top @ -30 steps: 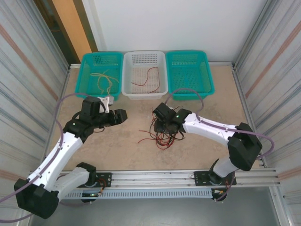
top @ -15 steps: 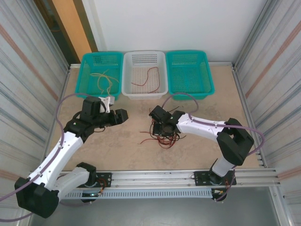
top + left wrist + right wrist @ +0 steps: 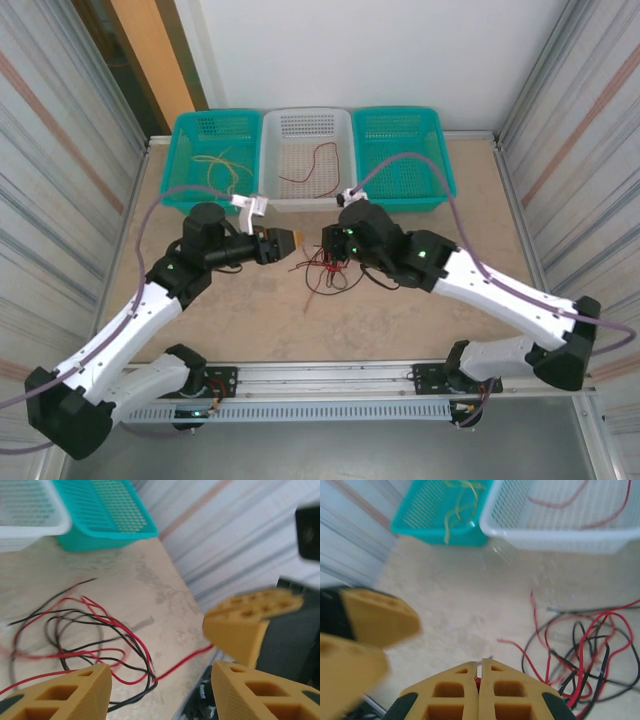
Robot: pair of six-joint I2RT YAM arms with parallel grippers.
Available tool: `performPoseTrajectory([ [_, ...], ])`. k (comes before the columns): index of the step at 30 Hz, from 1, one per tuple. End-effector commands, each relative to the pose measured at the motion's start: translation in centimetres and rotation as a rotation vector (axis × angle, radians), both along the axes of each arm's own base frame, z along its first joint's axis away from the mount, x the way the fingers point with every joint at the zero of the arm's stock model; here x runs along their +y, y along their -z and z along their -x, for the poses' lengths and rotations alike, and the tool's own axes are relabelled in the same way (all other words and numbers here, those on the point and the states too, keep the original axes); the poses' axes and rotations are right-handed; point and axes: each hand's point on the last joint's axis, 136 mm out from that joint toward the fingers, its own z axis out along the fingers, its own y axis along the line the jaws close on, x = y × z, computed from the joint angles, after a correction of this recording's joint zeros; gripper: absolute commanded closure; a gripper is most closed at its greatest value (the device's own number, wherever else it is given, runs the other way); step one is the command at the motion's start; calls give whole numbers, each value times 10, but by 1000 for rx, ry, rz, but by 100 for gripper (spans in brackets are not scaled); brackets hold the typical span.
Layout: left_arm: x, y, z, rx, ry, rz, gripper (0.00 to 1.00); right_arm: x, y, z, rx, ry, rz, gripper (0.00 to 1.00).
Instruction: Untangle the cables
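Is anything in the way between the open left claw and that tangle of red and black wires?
Nothing visible: just table lies between the open left gripper and the red and black cables. The right gripper, pinching a red strand, sits off to one side.

White arms [image 3: 120,325], black joints [image 3: 205,225], lilac hoses [image 3: 147,212], ochre pincers [image 3: 479,669].

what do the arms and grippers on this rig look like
the left arm and right arm are white links with black joints, with a lilac hose looping along each. the fingers are mustard-yellow wedges with cut-out pockets
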Motion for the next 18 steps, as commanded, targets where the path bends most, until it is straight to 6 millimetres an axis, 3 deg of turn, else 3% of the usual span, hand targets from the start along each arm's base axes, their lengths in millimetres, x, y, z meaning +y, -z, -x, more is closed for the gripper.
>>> performPoseTrajectory([
  [1,-24,-23,7,-109,90,39,45,-8,-52,-8,-136,-3,-87,100],
  [4,-38,-20,9,-107,121,29,46,-11,-73,-9,-158,-23,-165,100],
  [10,-53,-15,6,-100,142,13,50,-13,-93,-13,-180,-42,-263,100],
  [18,-53,-42,3,-170,130,16,47,-1,-91,-16,-158,-76,-276,100],
])
